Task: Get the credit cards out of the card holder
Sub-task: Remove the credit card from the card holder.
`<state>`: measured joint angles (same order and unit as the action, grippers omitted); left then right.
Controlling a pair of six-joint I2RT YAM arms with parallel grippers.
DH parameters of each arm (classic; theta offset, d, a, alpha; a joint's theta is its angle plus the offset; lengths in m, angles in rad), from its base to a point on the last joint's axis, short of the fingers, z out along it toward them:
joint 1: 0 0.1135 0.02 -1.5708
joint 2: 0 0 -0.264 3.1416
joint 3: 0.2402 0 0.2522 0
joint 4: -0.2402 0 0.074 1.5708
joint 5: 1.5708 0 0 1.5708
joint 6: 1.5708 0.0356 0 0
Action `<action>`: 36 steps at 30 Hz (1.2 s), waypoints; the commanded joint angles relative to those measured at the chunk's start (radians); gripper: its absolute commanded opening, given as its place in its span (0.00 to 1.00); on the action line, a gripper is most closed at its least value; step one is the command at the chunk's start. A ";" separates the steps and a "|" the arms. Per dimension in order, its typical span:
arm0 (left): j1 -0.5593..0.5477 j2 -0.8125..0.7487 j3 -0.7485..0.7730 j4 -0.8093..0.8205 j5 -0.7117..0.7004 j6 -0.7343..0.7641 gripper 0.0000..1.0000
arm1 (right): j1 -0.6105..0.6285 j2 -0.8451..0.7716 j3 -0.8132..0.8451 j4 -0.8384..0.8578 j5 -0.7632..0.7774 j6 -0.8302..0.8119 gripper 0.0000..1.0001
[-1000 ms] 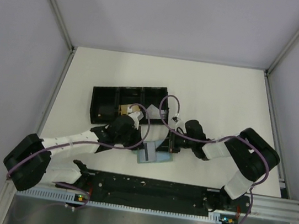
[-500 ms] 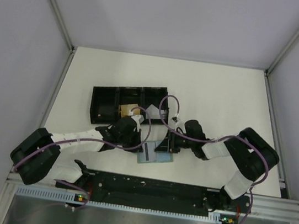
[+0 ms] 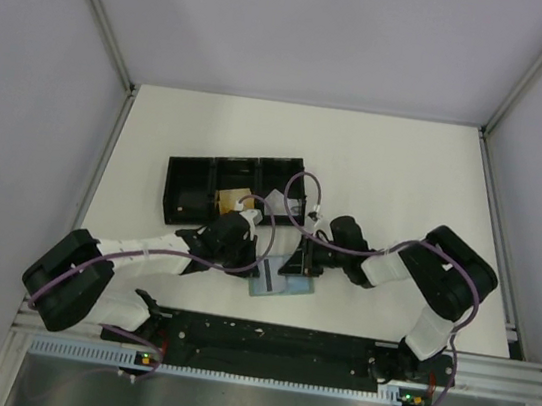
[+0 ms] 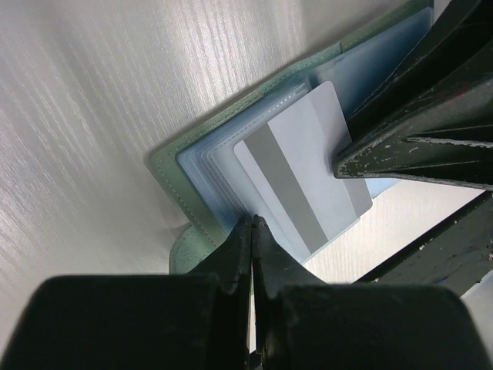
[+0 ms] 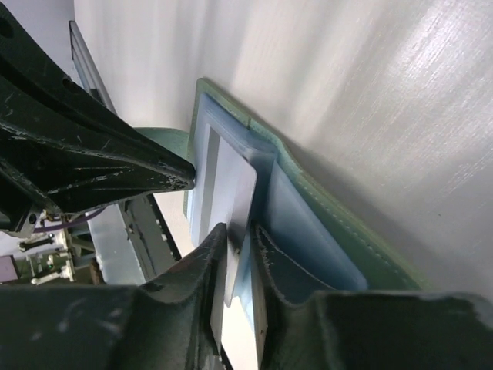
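Note:
The pale green card holder (image 3: 290, 284) lies open on the table, also seen in the left wrist view (image 4: 179, 187) and the right wrist view (image 5: 323, 200). A silvery-grey credit card (image 4: 304, 181) with a grey stripe sticks out of its blue sleeves (image 5: 231, 189). My right gripper (image 3: 299, 265) is closing on that card's edge (image 5: 239, 243). My left gripper (image 3: 246, 251) is shut, its tips pinching the holder's sleeve edge beside the tab (image 4: 253, 221). A tan card (image 3: 230, 200) lies in the black tray.
The long black three-compartment tray (image 3: 190, 192) stands just behind the holder, with a pale card (image 3: 276, 202) at its right compartment. The two grippers' fingers are very close over the holder. A black rail (image 3: 272, 340) runs along the near edge.
My left gripper has come down slightly at the holder's left edge, and its arm's elbow has swung. My right gripper has shifted slightly left on the card.

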<state>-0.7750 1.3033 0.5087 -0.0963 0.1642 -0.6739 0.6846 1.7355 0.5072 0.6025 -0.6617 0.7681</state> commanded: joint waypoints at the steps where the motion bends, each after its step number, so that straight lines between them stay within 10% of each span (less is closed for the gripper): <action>1: -0.012 0.030 0.007 -0.023 -0.035 0.023 0.00 | 0.012 0.018 0.025 0.054 -0.013 0.008 0.13; 4: -0.012 0.025 0.007 -0.043 -0.058 0.030 0.00 | 0.004 0.015 0.016 0.057 -0.021 -0.003 0.01; 21: -0.018 -0.136 -0.003 0.125 0.030 -0.038 0.11 | -0.069 -0.027 -0.018 0.006 -0.062 -0.052 0.00; 36: -0.024 0.079 0.047 0.110 0.058 -0.021 0.00 | -0.069 -0.036 -0.021 0.016 -0.065 -0.044 0.00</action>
<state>-0.7959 1.3624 0.5407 0.0113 0.2207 -0.7044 0.6231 1.7264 0.4824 0.6018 -0.7277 0.7521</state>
